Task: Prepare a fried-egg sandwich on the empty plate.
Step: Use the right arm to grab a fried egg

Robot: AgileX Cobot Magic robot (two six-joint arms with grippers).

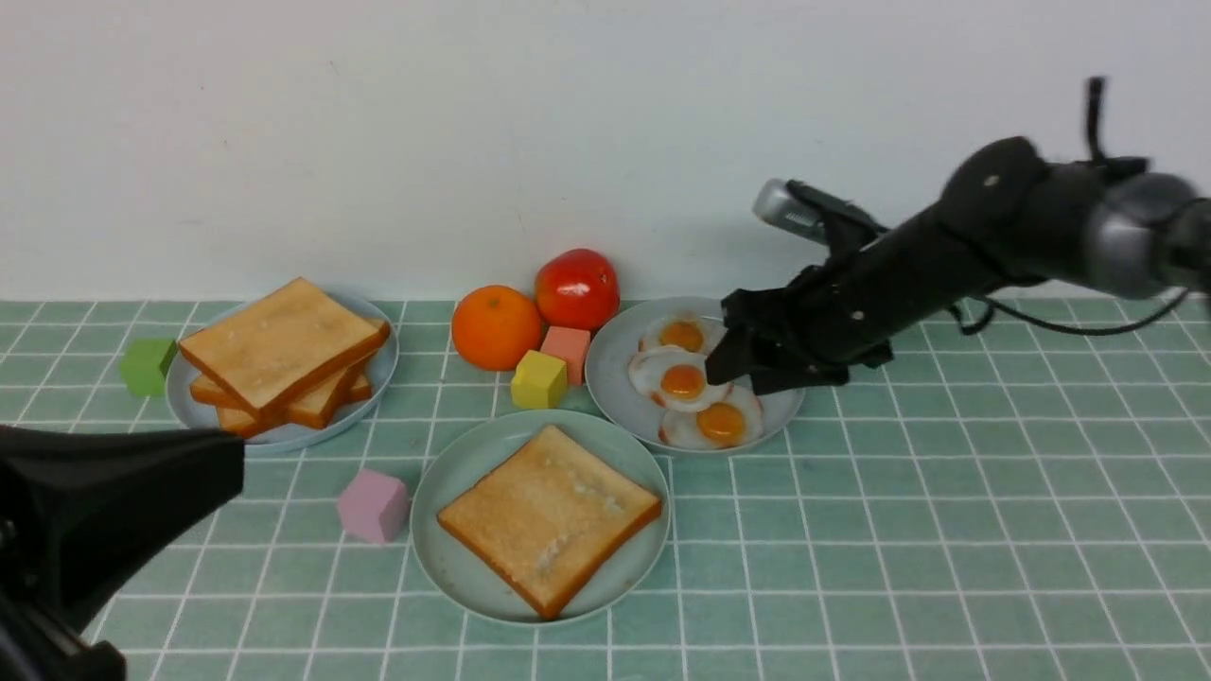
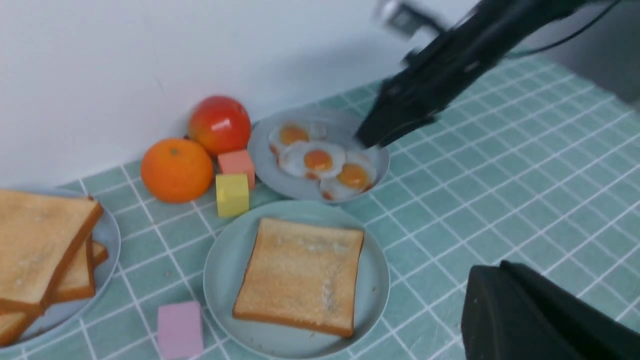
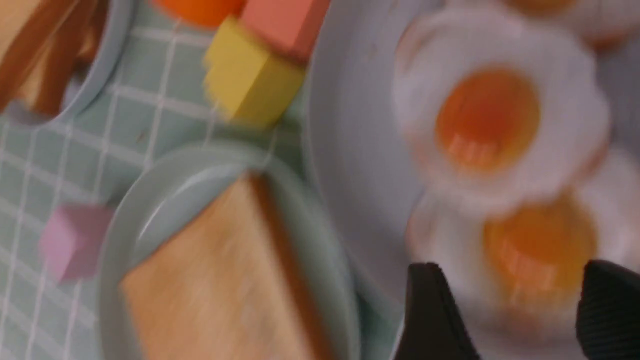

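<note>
1. Worktop [image 1: 946, 530], green checked cover. The food sits on three plates, centre and toward the wall.
2. Mint-green plate [image 1: 464, 468], front centre, nearest me. One toast slice [image 1: 549, 515] lies flat on it with nothing on top. I read that as the base of the fried-egg sandwich laid. The egg and the top slice are left to do, so roughly a third through.
3. Left grey-blue plate [image 1: 312, 433] carries the toast pile [image 1: 284, 350], several slices. This is the likely source for the top slice.
4. Right grey-blue plate [image 1: 610, 388], just behind the mint one. Three fried eggs [image 1: 683, 380] overlap on it, none lifted.
5. Right hand [image 1: 747, 374], fingers spread, tips angled down over the eggs. In the wrist view the fingers [image 3: 430, 310] straddle the front egg [image 3: 540, 245]. The view is blurred, so I cannot tell if they touch it. Nothing is gripped.
6. Left hand [image 1: 227, 473], raised at the near-left edge and well apart from the mint plate. It is pressed together and carries nothing that I can see.
7. Small items: orange [image 1: 496, 327], tomato [image 1: 577, 288], yellow block [image 1: 538, 379], pink block [image 1: 374, 506]. They are not part of the job.
</note>
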